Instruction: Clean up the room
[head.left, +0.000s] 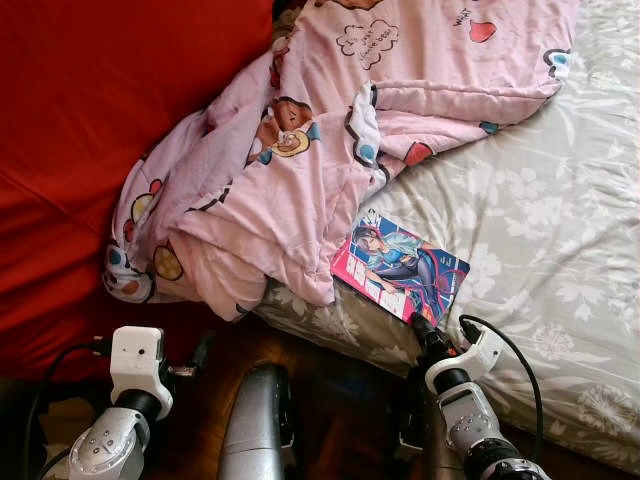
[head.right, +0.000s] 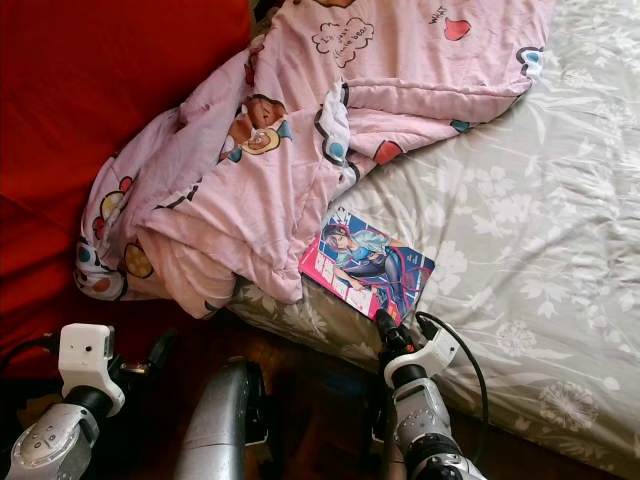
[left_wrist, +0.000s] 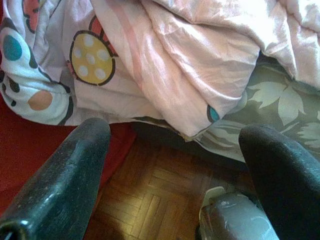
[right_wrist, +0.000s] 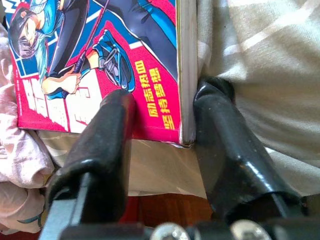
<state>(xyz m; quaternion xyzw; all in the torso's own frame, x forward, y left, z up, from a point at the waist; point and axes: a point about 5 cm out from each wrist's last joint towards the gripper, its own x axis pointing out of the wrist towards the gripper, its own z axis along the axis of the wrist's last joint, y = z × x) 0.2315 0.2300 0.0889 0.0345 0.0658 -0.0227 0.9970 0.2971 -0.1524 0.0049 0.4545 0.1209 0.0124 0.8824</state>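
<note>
The right pincer is reaching onto the near edge of the bed, its two fingers straddling the near corner of a comic book: one finger is lying over the cover, the other is pressing against the spine side. They are apart around that corner and are not visibly clamped; the book is lying flat on the floral sheet, just beside the pink blanket.

The left pincer is hanging low over the parquet floor at the bed's near corner, fingers wide apart and holding nothing.

Progress, as I judge it, is early. The book is not lifted, and the blanket is lying crumpled, spilling over the bed's edge. Both appear to be awaiting attention.
</note>
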